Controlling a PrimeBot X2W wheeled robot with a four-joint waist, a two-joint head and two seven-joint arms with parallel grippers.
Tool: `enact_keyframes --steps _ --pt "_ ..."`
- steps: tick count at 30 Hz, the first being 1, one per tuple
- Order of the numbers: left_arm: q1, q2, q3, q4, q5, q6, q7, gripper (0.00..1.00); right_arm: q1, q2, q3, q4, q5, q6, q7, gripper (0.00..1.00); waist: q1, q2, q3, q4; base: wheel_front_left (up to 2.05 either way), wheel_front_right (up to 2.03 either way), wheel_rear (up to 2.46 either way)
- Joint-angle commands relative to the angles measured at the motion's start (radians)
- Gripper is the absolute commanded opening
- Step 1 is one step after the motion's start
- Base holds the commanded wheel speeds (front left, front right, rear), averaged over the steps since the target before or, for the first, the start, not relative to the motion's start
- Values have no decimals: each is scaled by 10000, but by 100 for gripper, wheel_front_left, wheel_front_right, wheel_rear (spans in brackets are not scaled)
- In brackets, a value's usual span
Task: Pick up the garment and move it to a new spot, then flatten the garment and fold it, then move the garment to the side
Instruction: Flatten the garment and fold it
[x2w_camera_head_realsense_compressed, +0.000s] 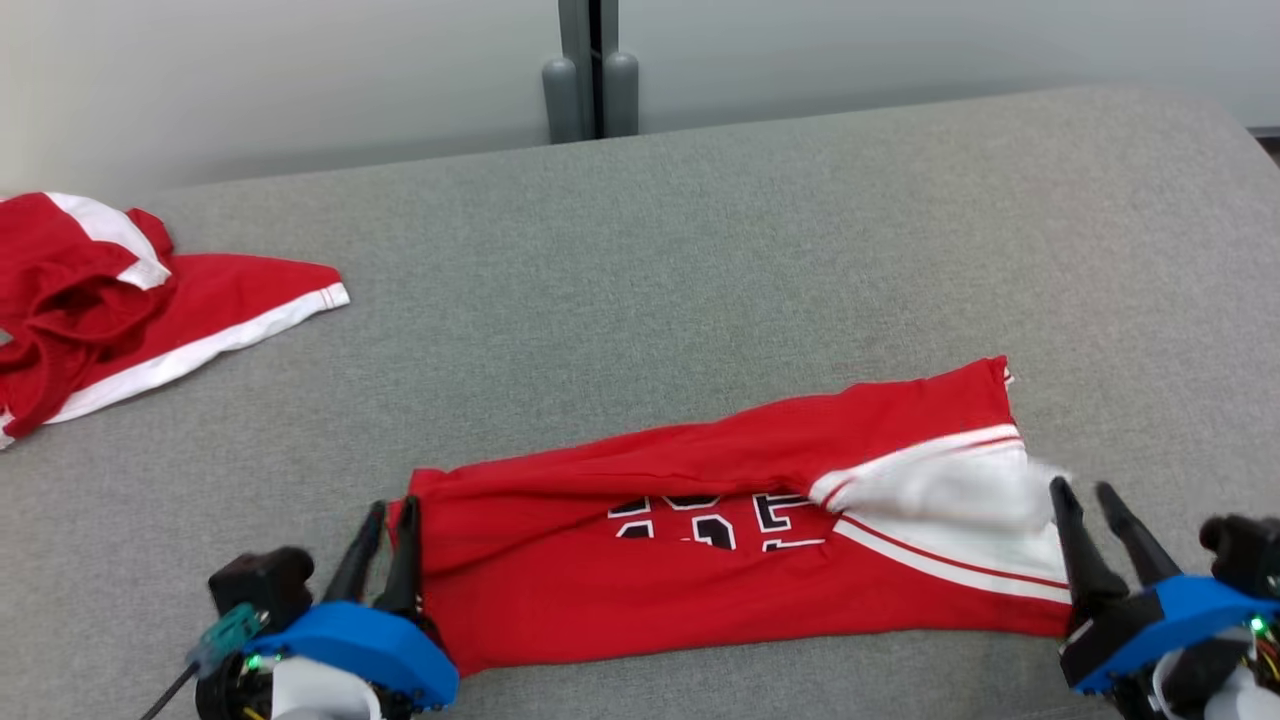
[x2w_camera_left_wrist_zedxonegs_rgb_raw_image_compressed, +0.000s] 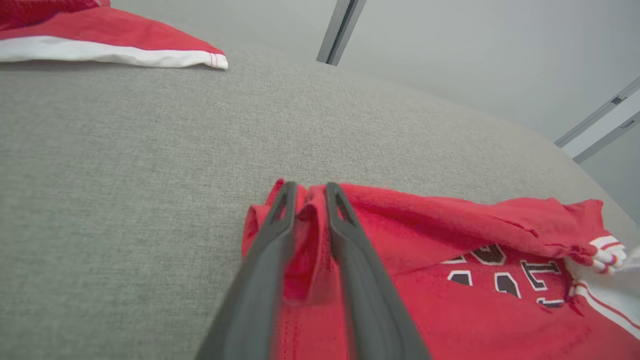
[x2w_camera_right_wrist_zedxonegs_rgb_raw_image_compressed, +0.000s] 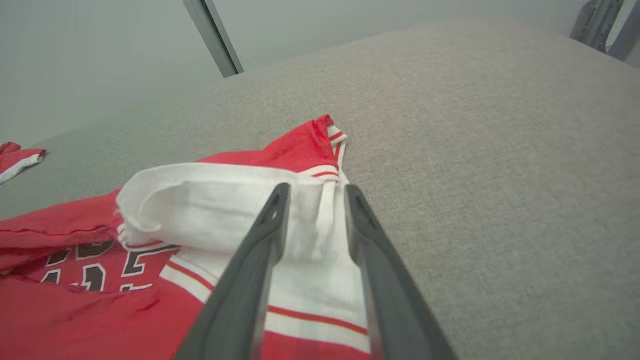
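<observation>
Flanking a folded garment (x2w_camera_head_realsense_compressed: 650, 570) at the near edge of a grey cushion (x2w_camera_head_realsense_compressed: 700, 250), the left gripper (x2w_camera_head_realsense_compressed: 392, 505) sits at the plain red end and the right gripper (x2w_camera_head_realsense_compressed: 1080, 487) at the white-banded end. Both have their fingers parted only a little. A ridge of red cloth stands in the left gap and white cloth lies at the right one, and neither looks clamped. The garment lies in a long strip just beyond them, its long axis running left to right across the cushion. The right end sits slightly farther off than the left, and that white-trimmed end points to the robot's right. A far-side fold covers the tops of the printed numerals. By the look of it, the folding step is in hand, with a lengthwise fold laid down and both ends being let go. The next move would likely call for a fresh grip on one end to carry it over the other, while keeping the loose white flap at the right from bunching. Farther off to the left lies a second red-and-white piece (x2w_camera_head_realsense_compressed: 150, 300), well apart, and beyond the cushion a grey post (x2w_camera_head_realsense_compressed: 590, 70) rises against the wall.
</observation>
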Motion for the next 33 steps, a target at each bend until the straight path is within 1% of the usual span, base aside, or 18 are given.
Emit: enact_keyframes --steps 1,3,6,9,12,17,21,28,33 --pt "230 -27 106 -159 -62 77 -215 100 311 78 -188 -9 -38 5 -146 100 0 1 -75 39 0 0 0" --pt "538 -105 235 -422 -157 161 -446 100 604 155 -467 -66 -170 5 -260 100 0 1 -202 111 0 0 0" --pt "947 1 344 -832 -111 385 -632 100 981 302 -955 -161 -307 5 -319 100 0 1 -390 240 0 0 0" --pt "1212 2 434 -1147 -154 594 -744 100 1184 300 -1311 -270 -681 5 -257 100 0 1 -532 356 0 0 0" --pt "1330 136 454 -1252 66 797 -821 100 1153 446 -1441 -387 -1023 5 -19 100 0 1 -647 455 0 0 0" --pt "1260 96 478 -1204 292 1084 -980 100 649 412 -1396 -143 -1559 5 636 100 0 1 -749 661 0 0 0" --pt "1070 23 421 -1059 320 1039 -1036 100 119 74 -1321 517 -1890 5 1194 100 0 1 -733 909 0 0 0" --pt "914 79 435 -860 407 1131 -1094 100 -888 -481 -1172 2418 -2169 5 1973 100 0 1 -655 1542 0 0 0" --pt "861 114 483 -781 416 1186 -1124 100 -1451 -791 -1294 3755 -2308 5 2213 100 0 1 -643 1953 0 0 0"
